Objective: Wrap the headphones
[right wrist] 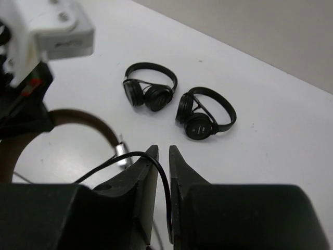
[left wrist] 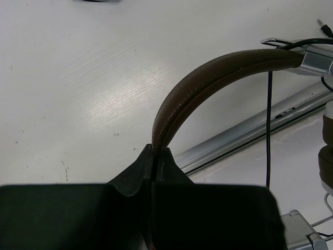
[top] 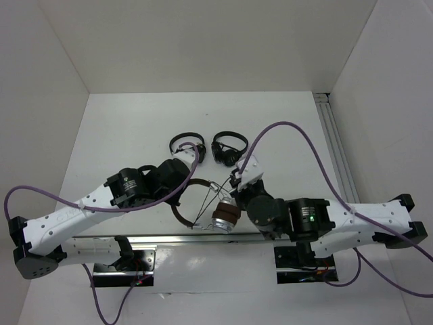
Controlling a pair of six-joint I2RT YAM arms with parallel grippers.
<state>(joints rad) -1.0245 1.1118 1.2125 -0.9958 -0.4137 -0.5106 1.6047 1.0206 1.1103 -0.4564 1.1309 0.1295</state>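
The headphones' brown headband (top: 197,182) arches above the table near the front edge, with a silver and brown earcup (top: 224,218) hanging at its right end. My left gripper (top: 178,198) is shut on the headband (left wrist: 208,78), as the left wrist view (left wrist: 155,149) shows. The thin black cable (top: 205,203) runs across the arch. My right gripper (top: 229,189) sits just above the earcup. In the right wrist view the cable (right wrist: 119,156) loops over the left finger and runs down into the narrow gap of this gripper (right wrist: 163,151), loose there. The cable's plug (left wrist: 323,26) hangs free.
Two small all-black headphones (top: 187,145) (top: 229,147) lie side by side just behind the grippers, also in the right wrist view (right wrist: 150,86) (right wrist: 205,114). An aluminium rail (top: 169,238) runs along the near edge under the headphones. White walls enclose the table on three sides.
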